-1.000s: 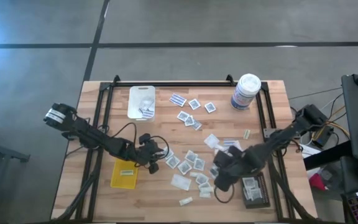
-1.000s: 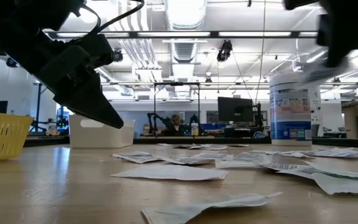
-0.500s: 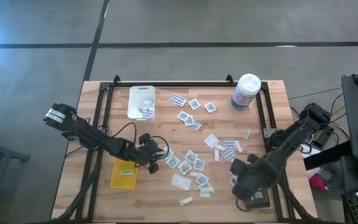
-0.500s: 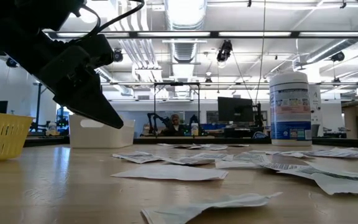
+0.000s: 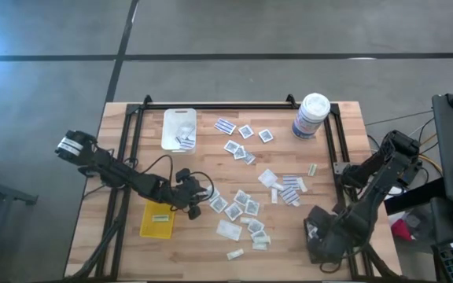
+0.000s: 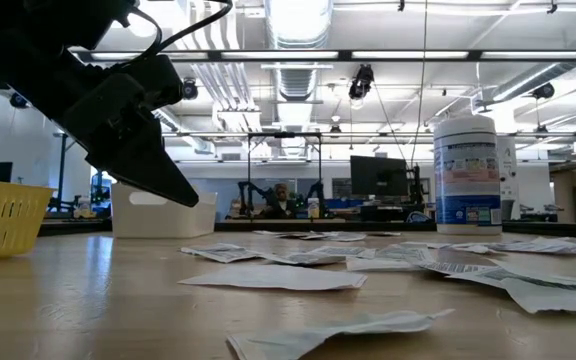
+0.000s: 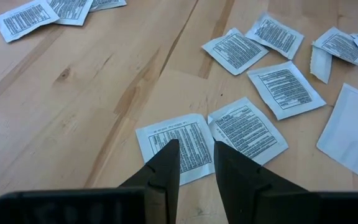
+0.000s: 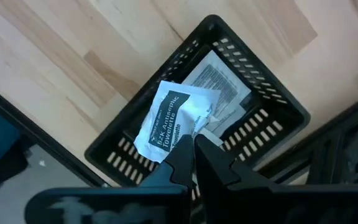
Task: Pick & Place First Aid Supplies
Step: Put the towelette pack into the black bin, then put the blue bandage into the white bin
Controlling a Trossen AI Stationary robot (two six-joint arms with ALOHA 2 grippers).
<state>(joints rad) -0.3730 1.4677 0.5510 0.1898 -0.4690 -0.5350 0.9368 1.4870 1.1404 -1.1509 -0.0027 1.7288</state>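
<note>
The right gripper [image 8: 194, 146] is pinching a white antiseptic towelette packet [image 8: 173, 121] between its closed fingers, and it is hanging right over the black tray [image 8: 263, 93]. The packet is sticking out ahead of the fingertips, with its long side slanting across the tray's opening. More packets are already lying flat inside the tray. In the high view this gripper [image 5: 321, 236] is sitting at the lower right of the frame, at the table's near right corner.

So the tray is straight below the packet. I think the next move is only to let go (no sideways trip looks needed), and the packet should be dropping onto the ones inside.

The left gripper [image 7: 194, 158] is waiting with its fingers a little apart and nothing between them. It is pointing at a square white packet with small print [image 7: 176, 146] lying flat on the wooden table [image 7: 73, 93], just ahead of its tips. In the high view this gripper [image 5: 191, 196] is left of the middle, just beside the yellow tray [image 5: 157, 220].

Many loose packets [image 5: 242, 206] are lying spread over the middle of the table. The left arm is the nearer one to them.
</note>
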